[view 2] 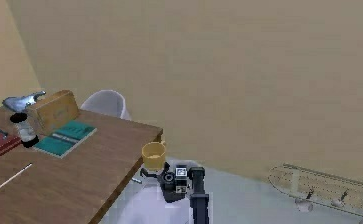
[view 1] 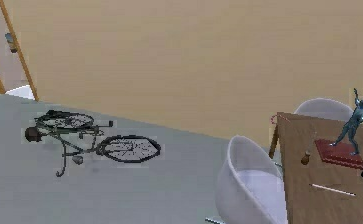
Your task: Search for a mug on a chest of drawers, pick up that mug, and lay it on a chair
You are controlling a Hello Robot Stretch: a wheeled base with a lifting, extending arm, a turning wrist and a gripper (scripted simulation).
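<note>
The gripper [view 2: 169,178] holds the yellow mug [view 2: 154,154] at its far end, just off the table [view 2: 109,150] corner and above the white chair [view 2: 129,208], likely poised to lay it there; the fingers' spread cannot be told.

A dark bicycle [view 1: 84,140] lies flat on the grey floor [view 1: 189,185] at the forward view's left. Bare floor stretches between it and the white shell chair [view 1: 247,185], which stands just beside the brown wooden table [view 1: 304,200]. A second white chair [view 1: 324,105] stands behind the table, near the tan wall [view 1: 209,60].

On the tabletop an upright dark figurine on a red base [view 1: 347,135] blocks the right side. In the arm side view a teal book [view 2: 69,138] and a cardboard box [view 2: 54,108] crowd the left, leaving bare wood toward the corner.

Past that corner the floor runs open to the wall, apart from a long pale flat object [view 2: 319,182] lying at the lower right.
</note>
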